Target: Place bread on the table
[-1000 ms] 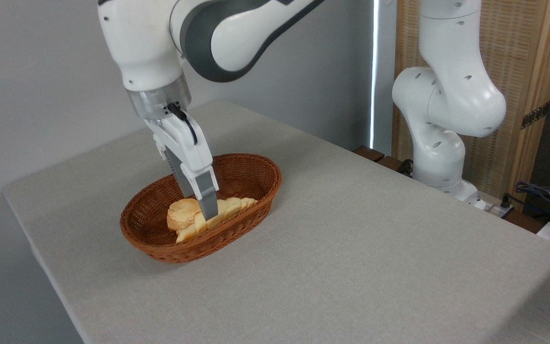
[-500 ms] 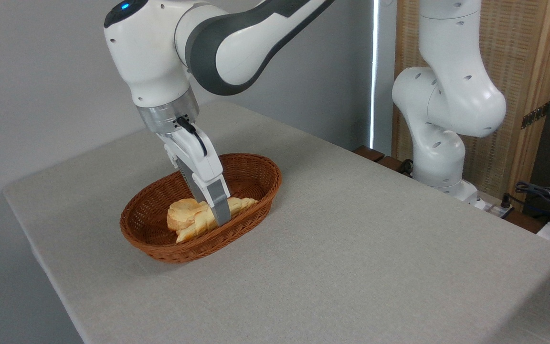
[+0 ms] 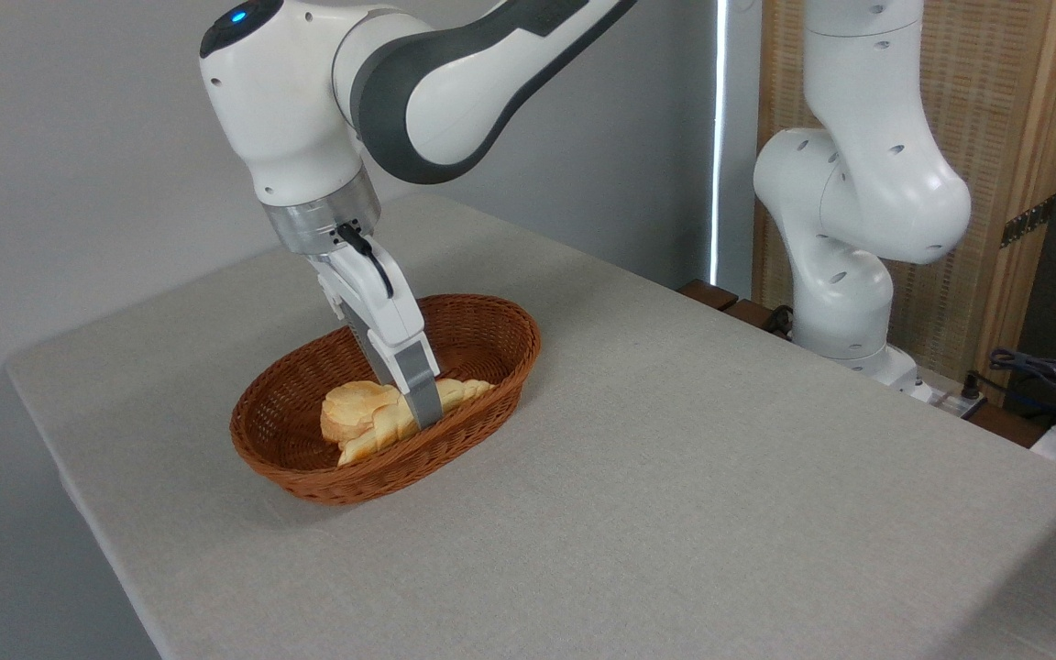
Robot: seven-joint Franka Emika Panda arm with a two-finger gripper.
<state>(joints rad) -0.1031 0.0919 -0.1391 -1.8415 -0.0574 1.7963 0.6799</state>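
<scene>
The bread (image 3: 378, 437), a long golden-yellow loaf with scalloped edges, lies along the near side of a brown wicker basket (image 3: 500, 316) on the light grey table (image 3: 675, 477). My gripper (image 3: 420, 411) reaches down into the basket at the loaf's middle. One grey finger (image 3: 419, 390) stands in front of the loaf and covers part of it. The other finger is partly hidden behind it, so the gap between them does not show. The loaf rests in the basket.
A small round bun (image 3: 347, 412) sits in the basket just left of the loaf. The arm's white base (image 3: 844, 302) stands at the table's far right edge, with cables (image 3: 1041, 371) beyond it. Bare cloth stretches right of and in front of the basket.
Over the last second the gripper has shifted right along the loaf and sunk a little lower. Since half a second ago it has barely moved. The bread lies where it was.
</scene>
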